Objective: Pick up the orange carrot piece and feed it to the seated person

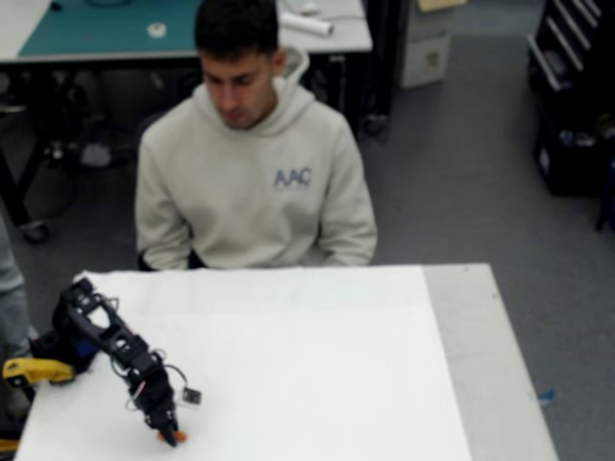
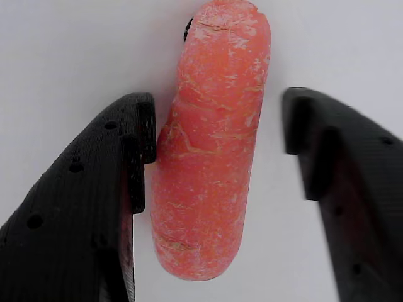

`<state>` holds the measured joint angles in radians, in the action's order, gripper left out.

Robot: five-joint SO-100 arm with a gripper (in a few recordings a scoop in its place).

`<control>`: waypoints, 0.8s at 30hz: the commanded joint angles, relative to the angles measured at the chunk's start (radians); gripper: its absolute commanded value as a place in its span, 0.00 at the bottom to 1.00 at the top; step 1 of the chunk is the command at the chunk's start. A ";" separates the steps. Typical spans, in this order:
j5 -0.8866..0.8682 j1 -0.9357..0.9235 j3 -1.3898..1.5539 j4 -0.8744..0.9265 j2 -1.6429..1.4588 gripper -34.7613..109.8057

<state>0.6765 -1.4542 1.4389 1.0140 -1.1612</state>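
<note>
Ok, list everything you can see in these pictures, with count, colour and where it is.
carrot piece: one, orange, lying on the table between the open jaws, touching the left finger in the wrist view.
table: one, white top with a grey strip on its right, foreground.
seated person: one, beige hoodie, behind the table's far edge.
background table: one, white with a teal mat, top left.
clamp: one, yellow, at the arm's base.
gripper: one, black, lowered over the carrot near the table's front left.

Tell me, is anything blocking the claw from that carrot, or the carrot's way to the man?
Nothing visible blocks either. In the wrist view the carrot piece lies between the open gripper fingers, against the left one with a gap to the right. In the fixed view bare white table lies between it and the seated person.
</note>
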 commanded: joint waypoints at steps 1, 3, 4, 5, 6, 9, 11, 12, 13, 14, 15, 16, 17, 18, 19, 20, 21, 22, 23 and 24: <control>0.008 -0.025 0.094 0.005 -0.008 0.25; 0.008 -0.025 0.123 -0.005 -0.008 0.21; 0.008 -0.025 0.127 -0.005 -0.008 0.22; 0.008 -0.025 0.133 -0.005 -0.009 0.22; 0.008 -0.025 0.135 -0.005 -0.009 0.23; 0.006 -0.025 0.137 -0.005 -0.009 0.23; 0.005 -0.025 0.137 -0.005 -0.009 0.23; 0.005 -0.023 0.137 -0.005 -0.011 0.22; 0.002 -0.021 0.135 -0.005 -0.011 0.22; 0.000 -0.020 0.135 -0.005 -0.015 0.22; -0.005 -0.017 0.135 -0.005 -0.026 0.22; -0.006 -0.012 0.135 -0.005 -0.041 0.22; -0.006 -0.008 0.135 -0.005 -0.061 0.22; -0.006 -0.008 0.135 -0.005 -0.084 0.22; -0.006 -0.006 0.135 -0.005 -0.110 0.22; -0.006 -0.005 0.135 -0.005 -0.140 0.22; -0.006 0.003 0.135 -0.005 -0.169 0.22; -0.006 0.017 0.135 -0.005 -0.199 0.22; -0.006 0.034 0.135 -0.005 -0.230 0.22; -0.006 0.049 0.135 -0.005 -0.261 0.22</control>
<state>0.6657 -1.4343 1.5831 1.0124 -1.2901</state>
